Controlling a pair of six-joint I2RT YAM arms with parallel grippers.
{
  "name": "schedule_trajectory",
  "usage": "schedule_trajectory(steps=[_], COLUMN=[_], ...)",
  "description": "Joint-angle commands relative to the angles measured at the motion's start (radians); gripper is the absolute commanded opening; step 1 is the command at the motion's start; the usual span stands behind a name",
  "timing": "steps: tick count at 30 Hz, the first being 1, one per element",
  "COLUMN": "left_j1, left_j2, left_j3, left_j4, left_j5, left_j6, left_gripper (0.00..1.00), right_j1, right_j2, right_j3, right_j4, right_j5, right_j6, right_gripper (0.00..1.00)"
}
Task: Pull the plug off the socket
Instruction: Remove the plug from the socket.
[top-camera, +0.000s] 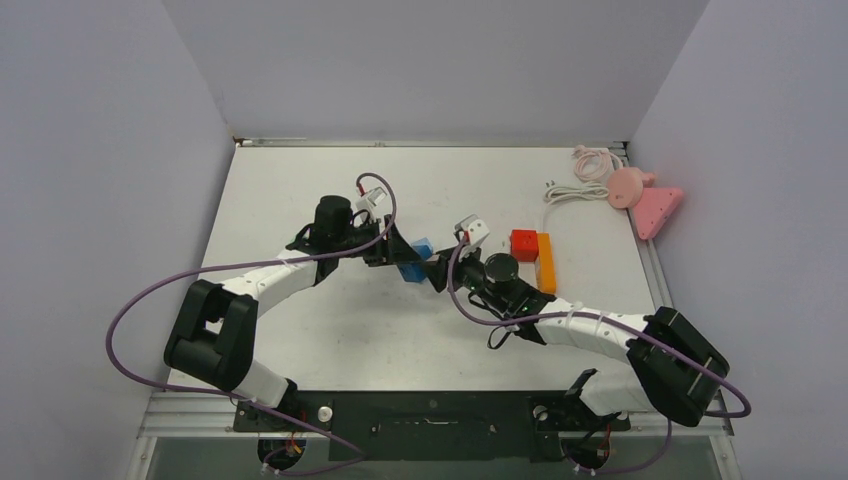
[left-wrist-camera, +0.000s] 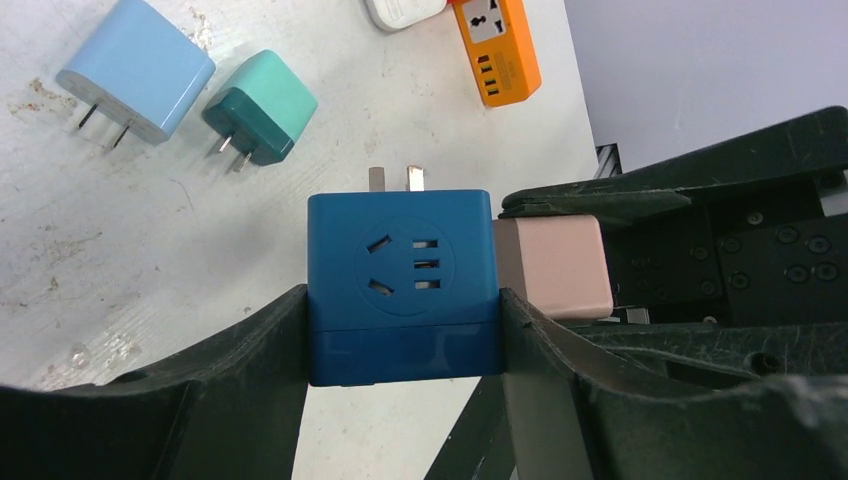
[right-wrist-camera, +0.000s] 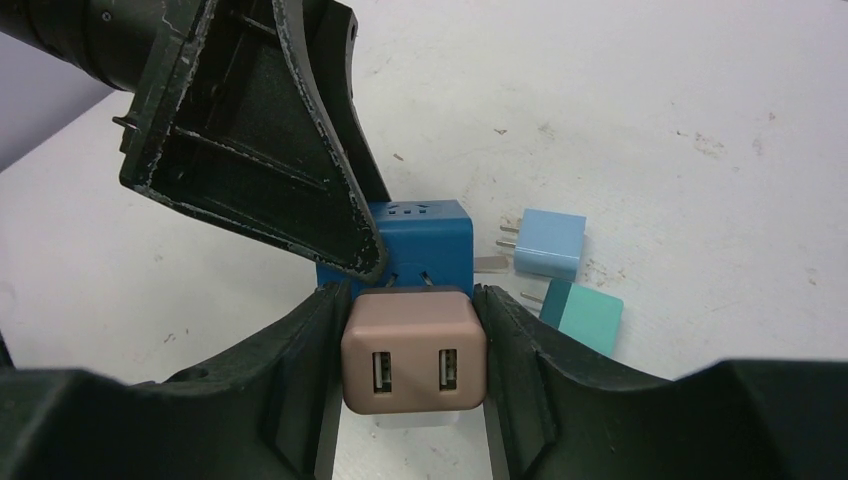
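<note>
A blue cube socket (left-wrist-camera: 400, 290) sits between the two black fingers of my left gripper (left-wrist-camera: 402, 325), which is shut on its opposite sides, a little above the table. A pink plug (right-wrist-camera: 413, 350) with two USB ports is close against the socket's (right-wrist-camera: 430, 235) side face. My right gripper (right-wrist-camera: 413, 335) is shut on the plug's flanks. From above, both grippers meet at the socket (top-camera: 413, 262) in the middle of the table, and the plug is hidden there. I cannot tell whether the plug's prongs are still inside the socket.
A light blue plug (left-wrist-camera: 135, 68) and a teal plug (left-wrist-camera: 260, 105) lie loose on the table beside the socket. An orange power strip (top-camera: 545, 262) and a red cube (top-camera: 524, 244) lie to the right. A white cable (top-camera: 575, 190) and a pink device (top-camera: 645, 200) sit at the far right.
</note>
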Motion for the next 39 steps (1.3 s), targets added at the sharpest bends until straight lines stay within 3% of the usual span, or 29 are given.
schedule_trajectory(steps=[1,4,15,27,39], left_j1=[0.003,0.004,0.004,-0.015,-0.015], left_j2=[-0.049,-0.047,-0.048,-0.084,-0.078], left_j3=[0.048,0.055,0.056,0.056,0.064], left_j4=[-0.047,-0.071,-0.072,-0.044,-0.077], left_j5=[-0.029,-0.047,-0.039,-0.001,-0.021], left_j6=[0.06,0.069,0.074,0.113,0.12], left_gripper=[0.0,0.0,0.0,0.0,0.0], right_j1=[0.079,0.134,0.137,-0.101,-0.092], right_j2=[-0.008,0.011,0.014,0.035,0.054], right_j3=[0.026,0.051,0.05,0.024,0.035], right_j4=[0.012,-0.014,-0.003,0.081,0.071], right_j5=[0.193,0.269,0.244,-0.142,-0.136], right_j6=[-0.099,-0.145,-0.118,0.075,0.058], right_gripper=[0.05,0.05,0.05,0.05,0.05])
